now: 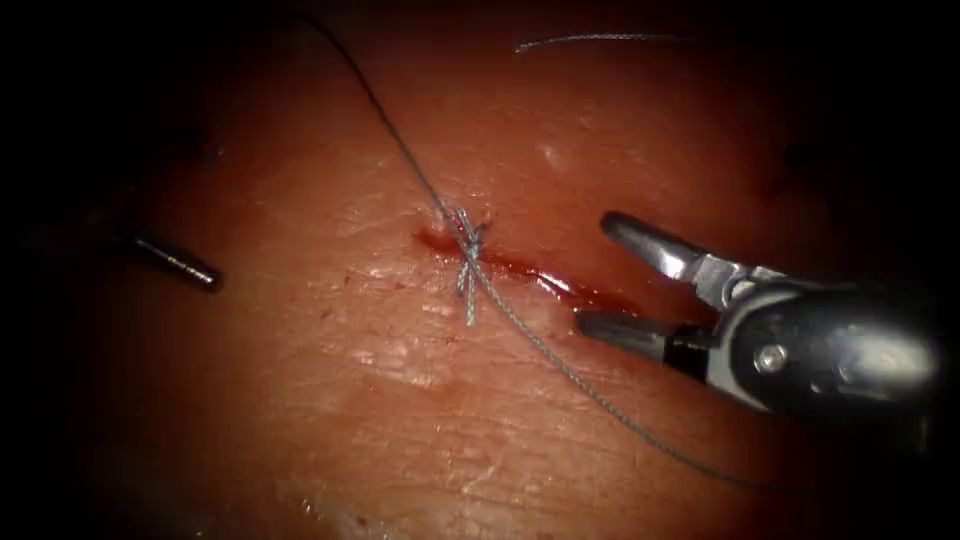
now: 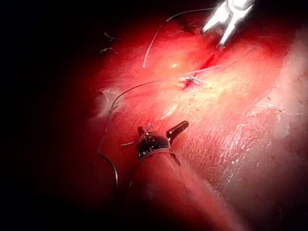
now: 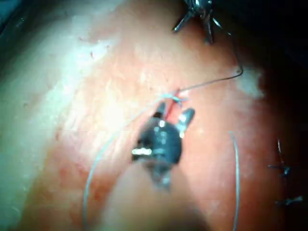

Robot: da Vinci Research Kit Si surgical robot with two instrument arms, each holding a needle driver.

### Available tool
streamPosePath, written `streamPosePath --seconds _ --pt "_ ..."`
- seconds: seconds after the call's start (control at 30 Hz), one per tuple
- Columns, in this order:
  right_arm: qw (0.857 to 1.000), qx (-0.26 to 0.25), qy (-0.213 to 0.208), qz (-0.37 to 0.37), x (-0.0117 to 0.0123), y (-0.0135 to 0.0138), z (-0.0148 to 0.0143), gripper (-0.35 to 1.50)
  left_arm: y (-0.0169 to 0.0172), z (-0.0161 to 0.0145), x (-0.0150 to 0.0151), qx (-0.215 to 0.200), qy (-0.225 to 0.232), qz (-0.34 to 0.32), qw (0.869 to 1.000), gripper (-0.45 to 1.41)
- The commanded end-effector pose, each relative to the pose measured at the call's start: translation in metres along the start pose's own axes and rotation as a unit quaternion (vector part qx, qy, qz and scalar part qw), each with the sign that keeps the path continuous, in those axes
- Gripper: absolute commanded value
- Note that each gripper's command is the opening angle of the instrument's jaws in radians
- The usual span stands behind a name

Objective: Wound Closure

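Right tool (image 1: 590, 275) jaws agape, empty, straddling cut (image 1: 560, 285) end; knot (image 1: 468, 245) and thread (image 1: 560, 365) just beyond tips. Left tool (image 2: 159, 134) apart, gaping, empty. Risk: jaw snags thread, loosening knot.

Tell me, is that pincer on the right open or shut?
Open. The right pincer has its two jaws spread wide apart beside the cut, with only tissue showing between them; it holds nothing.
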Motion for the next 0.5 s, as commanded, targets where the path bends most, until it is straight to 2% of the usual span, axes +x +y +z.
streamPosePath --seconds 0.03,0.2,0.23,0.33,0.5 --pt "1.0 0.0 0.001 0.003 -0.0001 -0.0002 0.0009 0.56 0.0 0.0008 0.0 -0.006 0.003 -0.005 1.0 1.13" --pt "1.0 -0.001 0.001 0.011 0.0 -0.0004 0.001 0.57 0.0023 0.0015 -0.0007 -0.035 -0.004 -0.031 0.999 1.09" --pt "1.0 -0.001 0.001 0.014 0.0 -0.0004 0.001 0.57 0.0032 0.0015 -0.0012 -0.046 -0.022 -0.033 0.998 1.08" --pt "1.0 -0.002 0.001 0.02 0.0001 -0.0005 0.0009 0.59 0.0046 0.0011 -0.0017 -0.052 -0.051 -0.032 0.997 1.08" --pt "1.0 -0.002 0.001 0.023 0.0001 -0.0006 0.0009 0.64 0.0056 -0.0001 -0.0007 -0.054 -0.057 -0.015 0.997 1.11"
